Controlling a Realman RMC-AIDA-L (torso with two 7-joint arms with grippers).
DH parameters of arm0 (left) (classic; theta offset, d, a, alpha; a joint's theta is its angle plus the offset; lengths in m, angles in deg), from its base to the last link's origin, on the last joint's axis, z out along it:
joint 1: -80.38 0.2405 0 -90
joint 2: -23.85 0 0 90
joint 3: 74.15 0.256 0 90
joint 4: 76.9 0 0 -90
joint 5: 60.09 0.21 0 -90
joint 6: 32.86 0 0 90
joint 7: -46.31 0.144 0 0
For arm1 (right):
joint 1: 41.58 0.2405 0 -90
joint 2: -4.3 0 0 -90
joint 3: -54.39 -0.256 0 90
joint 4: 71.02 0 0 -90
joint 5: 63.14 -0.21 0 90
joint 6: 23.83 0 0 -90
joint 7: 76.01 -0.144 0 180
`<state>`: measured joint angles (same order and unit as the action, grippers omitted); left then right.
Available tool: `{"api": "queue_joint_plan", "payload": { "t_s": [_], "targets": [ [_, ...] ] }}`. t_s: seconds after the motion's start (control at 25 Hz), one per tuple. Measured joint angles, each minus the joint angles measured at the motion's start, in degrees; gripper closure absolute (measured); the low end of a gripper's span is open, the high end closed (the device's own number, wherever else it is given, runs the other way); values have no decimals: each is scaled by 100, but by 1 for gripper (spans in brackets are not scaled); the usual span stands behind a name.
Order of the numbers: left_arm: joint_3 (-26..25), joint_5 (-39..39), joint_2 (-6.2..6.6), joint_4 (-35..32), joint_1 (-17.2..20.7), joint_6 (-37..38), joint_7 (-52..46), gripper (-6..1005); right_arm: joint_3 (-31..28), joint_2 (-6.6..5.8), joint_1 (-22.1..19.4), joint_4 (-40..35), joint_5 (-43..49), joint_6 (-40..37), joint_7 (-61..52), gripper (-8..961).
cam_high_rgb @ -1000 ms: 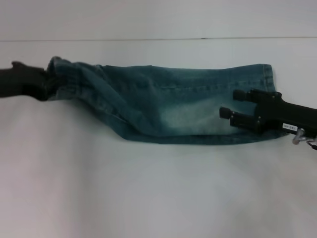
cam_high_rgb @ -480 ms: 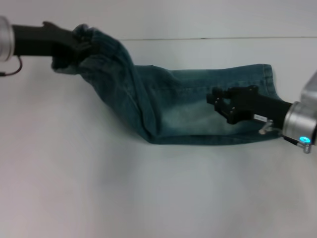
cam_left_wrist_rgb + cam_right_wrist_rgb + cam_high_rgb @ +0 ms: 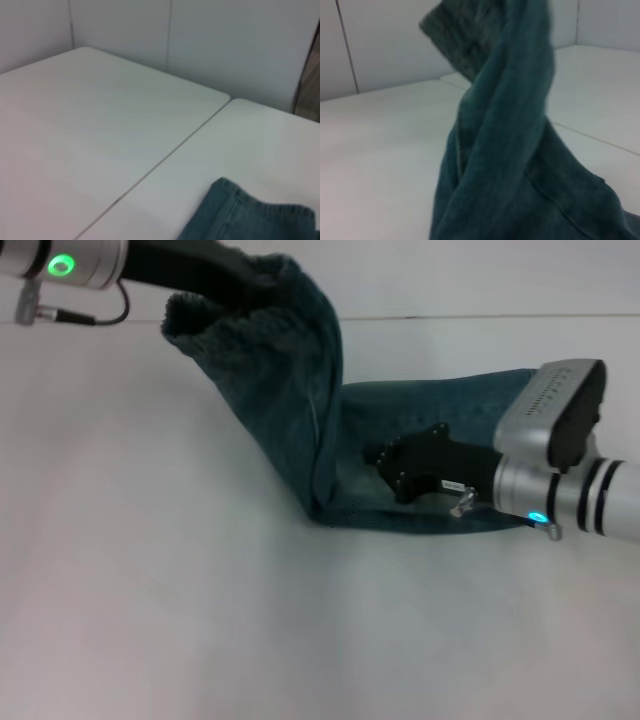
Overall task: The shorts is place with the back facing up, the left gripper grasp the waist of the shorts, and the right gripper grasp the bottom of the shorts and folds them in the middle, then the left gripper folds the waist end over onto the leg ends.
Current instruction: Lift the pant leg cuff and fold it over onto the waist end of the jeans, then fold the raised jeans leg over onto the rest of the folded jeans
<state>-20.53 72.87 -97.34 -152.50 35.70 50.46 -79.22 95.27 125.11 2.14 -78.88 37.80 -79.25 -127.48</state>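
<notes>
Blue denim shorts (image 3: 298, 410), folded lengthwise, lie across the white table (image 3: 180, 620). Their waist end is lifted high at the upper left, where my left gripper (image 3: 252, 282) is shut on it. The cloth hangs steeply from there down to a crease near the table. The leg end (image 3: 450, 405) stays flat on the right. My right gripper (image 3: 385, 470) moves nearly shut just above this flat part, near the crease. A corner of the denim (image 3: 245, 215) shows in the left wrist view. The raised, twisted cloth (image 3: 510, 150) fills the right wrist view.
A seam (image 3: 480, 316) between two table tops runs across the back, and it shows again as seam (image 3: 165, 160) in the left wrist view. A pale panelled wall (image 3: 200, 35) stands behind the table. Bare white surface spreads in front of the shorts.
My left gripper has carried the waist end up and to the right, so the cloth now stands steeply. My right gripper has come down and left over the flat leg part towards the crease.
</notes>
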Motion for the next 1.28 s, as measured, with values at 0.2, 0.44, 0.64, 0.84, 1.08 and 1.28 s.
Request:
{"api": "queue_joint_plan", "payload": {
  "t_s": [0.2, 0.44, 0.64, 0.84, 1.08, 1.28],
  "targets": [
    [111, 13, -15, -48, -345, 21, -318, 921, 102, 8, 273, 212, 8, 194, 231, 954],
    [177, 19, -42, -66, -726, 67, -555, 920, 335, 20, 576, 403, 15, 410, 243, 954],
    [343, 60, -104, -37, -884, 44, -619, 922, 476, 55, 720, 489, 6, 421, 276, 954],
    [552, 78, -134, 57, -903, -122, -622, 933, 399, -6, 487, 427, -33, 245, 317, 954],
    [693, 82, -180, 214, -915, -288, -573, 936, 385, -97, -782, -760, -41, -1013, 34, 954],
    [1037, 82, -196, 393, -995, -549, -564, 940, 328, -141, -2052, -1985, -37, -2168, -315, 954]
  ]
}}
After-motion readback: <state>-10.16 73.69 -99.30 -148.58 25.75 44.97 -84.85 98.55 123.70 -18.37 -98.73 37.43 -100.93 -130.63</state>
